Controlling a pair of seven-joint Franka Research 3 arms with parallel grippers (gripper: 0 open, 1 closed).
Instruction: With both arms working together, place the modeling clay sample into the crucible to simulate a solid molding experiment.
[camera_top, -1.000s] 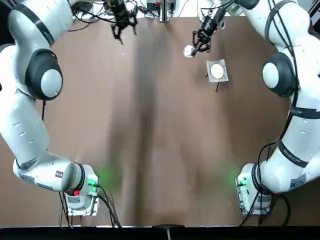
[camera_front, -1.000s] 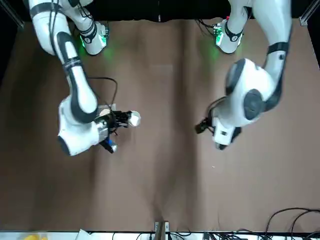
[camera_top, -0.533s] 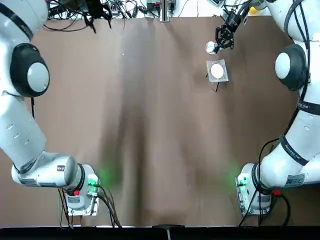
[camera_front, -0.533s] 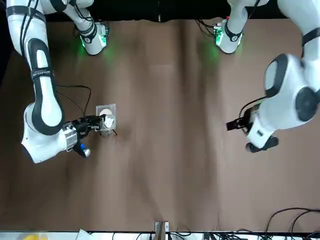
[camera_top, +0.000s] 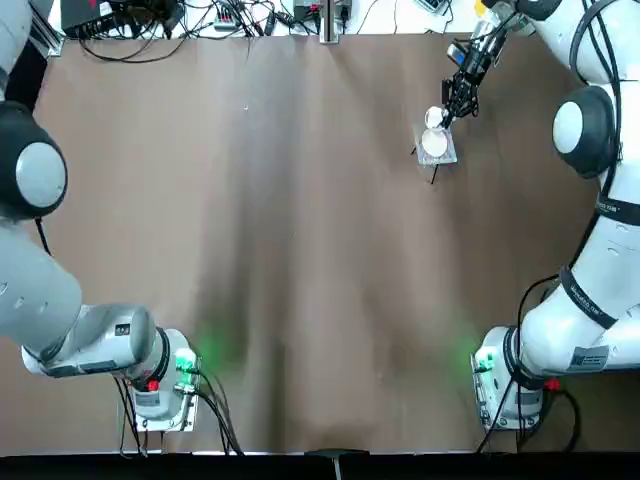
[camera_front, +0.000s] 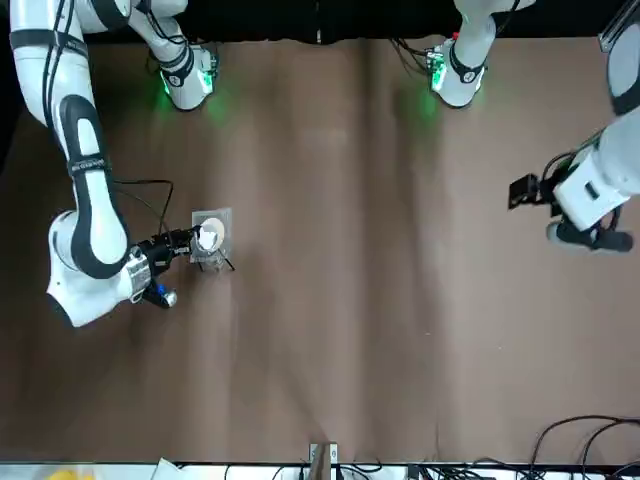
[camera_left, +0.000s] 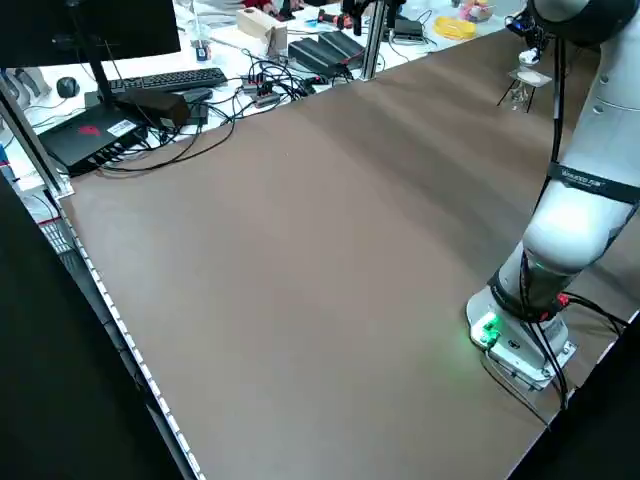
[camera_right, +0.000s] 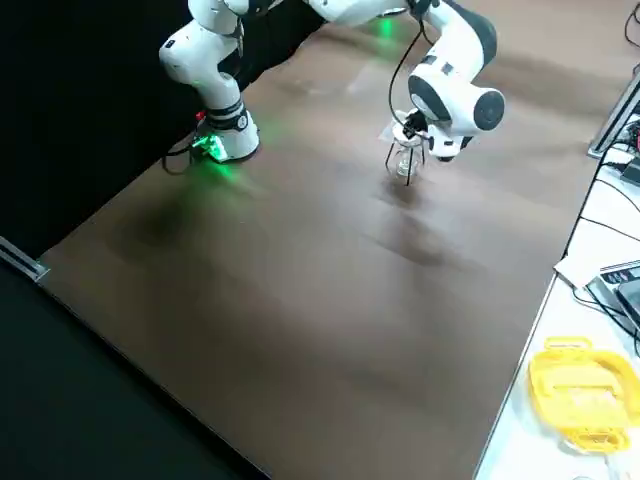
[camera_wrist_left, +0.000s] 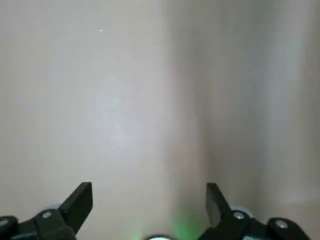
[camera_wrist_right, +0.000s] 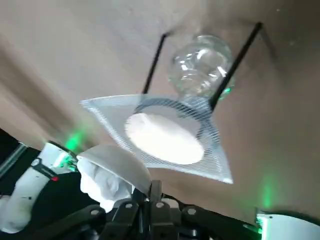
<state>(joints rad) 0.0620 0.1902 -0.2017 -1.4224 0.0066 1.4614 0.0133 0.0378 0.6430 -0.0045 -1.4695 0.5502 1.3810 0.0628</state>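
The right gripper (camera_wrist_right: 147, 192), at the square mesh plate (camera_wrist_right: 109, 107), pinches the rim of the crucible (camera_wrist_right: 122, 159), a tilted white cup. The modeling clay sample (camera_wrist_right: 102, 186), a white lumpy mass, sits inside it. A white oval piece (camera_wrist_right: 162, 139) lies on the plate, whose dark legs (camera_wrist_right: 152, 65) stand around a glass vessel (camera_wrist_right: 200, 65). The left gripper (camera_wrist_left: 149, 195) hangs well apart over the table (camera_wrist_left: 135, 110), fingers spread, pinching nothing.
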